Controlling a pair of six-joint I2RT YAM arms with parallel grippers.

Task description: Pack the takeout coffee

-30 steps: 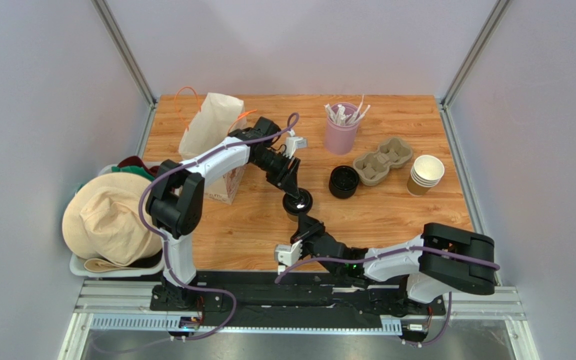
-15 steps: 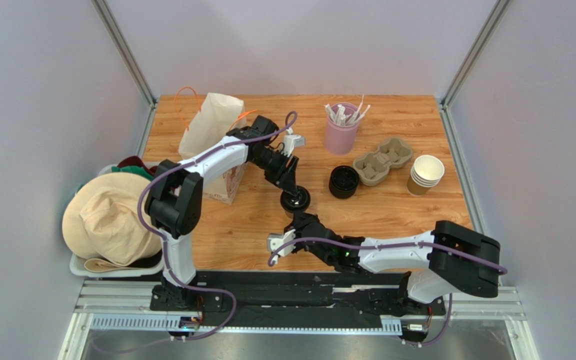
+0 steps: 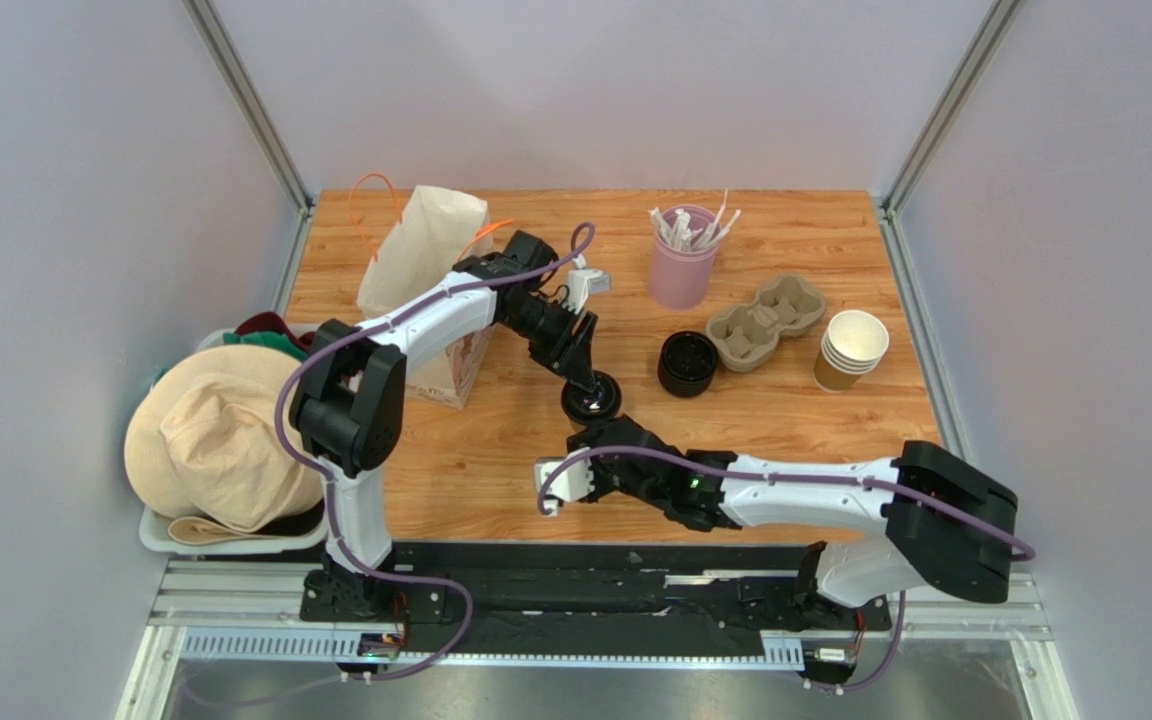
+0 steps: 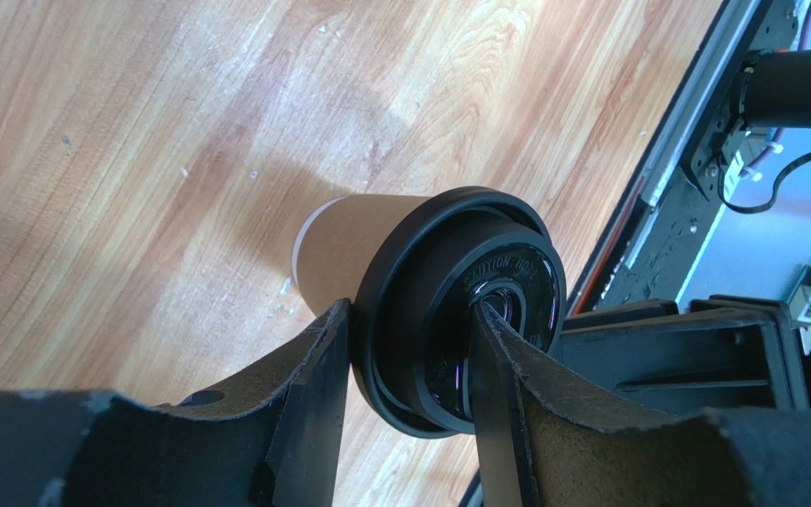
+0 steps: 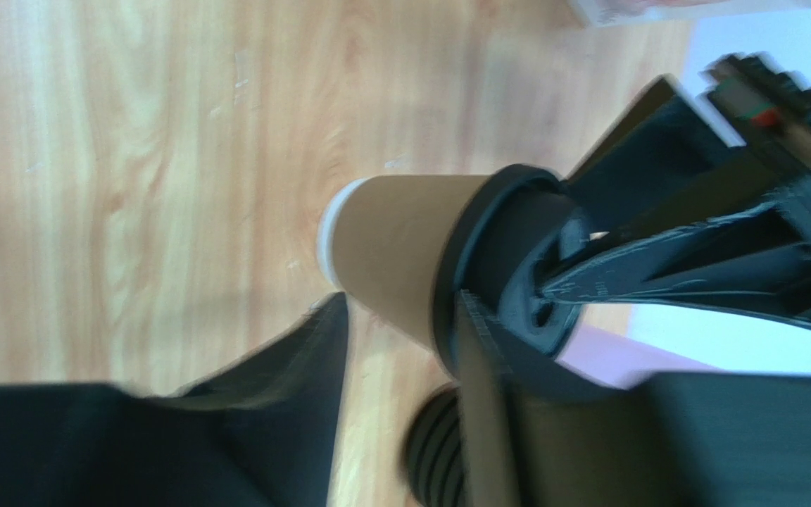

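The takeout coffee [image 3: 594, 399], a small brown paper cup with a black lid, stands on the table near the middle. In the left wrist view the cup [image 4: 352, 248] shows its lid [image 4: 484, 306]. My left gripper [image 3: 584, 378] is shut on the lid: one finger [image 4: 315, 370] presses the rim's outside, the other rests on the lid's top. My right gripper [image 3: 599, 440] is open just in front of the cup, and its fingertips [image 5: 330, 327] flank the cup [image 5: 399, 248]. The cream paper bag [image 3: 420, 245] with orange handles stands at the back left.
A pink cup of white sticks [image 3: 683, 258], a pulp cup carrier [image 3: 766, 320], a stack of black lids [image 3: 687, 363] and nested brown cups [image 3: 850, 350] sit at the back right. A bin of cloths [image 3: 222, 435] is off the left edge.
My right gripper has turned beside the cup. My left gripper stays on the lid, and the cup has barely shifted.
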